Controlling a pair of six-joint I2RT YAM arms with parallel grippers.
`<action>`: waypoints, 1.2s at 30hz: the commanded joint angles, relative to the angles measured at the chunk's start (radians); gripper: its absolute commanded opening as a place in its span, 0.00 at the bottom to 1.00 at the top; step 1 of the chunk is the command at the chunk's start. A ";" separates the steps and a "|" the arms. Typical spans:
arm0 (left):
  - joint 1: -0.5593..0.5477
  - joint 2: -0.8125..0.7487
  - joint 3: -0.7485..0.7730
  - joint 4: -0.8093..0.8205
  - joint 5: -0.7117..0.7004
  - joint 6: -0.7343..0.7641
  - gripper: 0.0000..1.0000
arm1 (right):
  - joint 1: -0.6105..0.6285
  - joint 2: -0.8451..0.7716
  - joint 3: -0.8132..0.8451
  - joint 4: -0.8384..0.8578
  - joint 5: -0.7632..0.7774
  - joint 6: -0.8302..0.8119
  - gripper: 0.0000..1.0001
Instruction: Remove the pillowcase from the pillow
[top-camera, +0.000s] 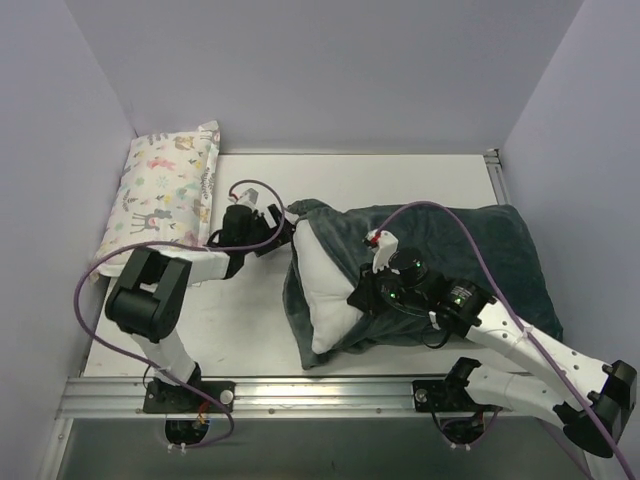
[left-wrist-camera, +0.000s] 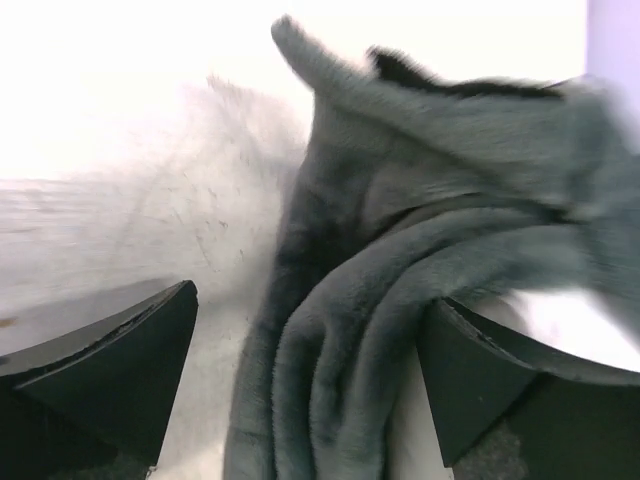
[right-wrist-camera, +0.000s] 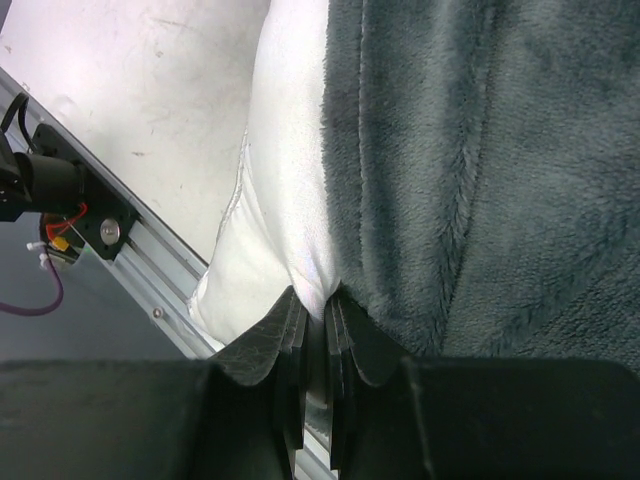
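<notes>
Pillowcase: the large plush fabric pillowcase (top-camera: 470, 260) reads dark grey-green on my feeds, with a black sliver along one folded edge.
Pillow: the big soft rectangular pillow (top-camera: 322, 285) looks plain white to me.
Smaller pillow: the small printed cushion (top-camera: 165, 190) shows pastel animals on white.
Worktop: the flat worktop (top-camera: 240, 320) is white with faint grey scuffs.
Grippers: I see black fingers on the left gripper (left-wrist-camera: 310, 400) and the right gripper (right-wrist-camera: 315, 315).
Cables: the thin arm cables (top-camera: 440, 208) are purple.

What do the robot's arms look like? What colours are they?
The left arm and right arm have white links and chunky black joints. A purple cable loops along each. The right arm shows tiny green lights. The left tool and right tool have black wedge-shaped fingers.
</notes>
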 joint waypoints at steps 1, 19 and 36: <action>0.055 -0.180 -0.005 0.065 -0.018 -0.030 0.97 | -0.032 0.023 0.055 0.012 -0.067 0.000 0.00; -0.193 -0.617 -0.267 -0.188 -0.129 -0.252 0.97 | -0.145 0.136 0.178 0.107 -0.178 0.058 0.00; -0.327 -0.532 -0.480 0.417 -0.012 -0.469 0.97 | -0.144 0.144 0.128 0.162 -0.190 0.092 0.00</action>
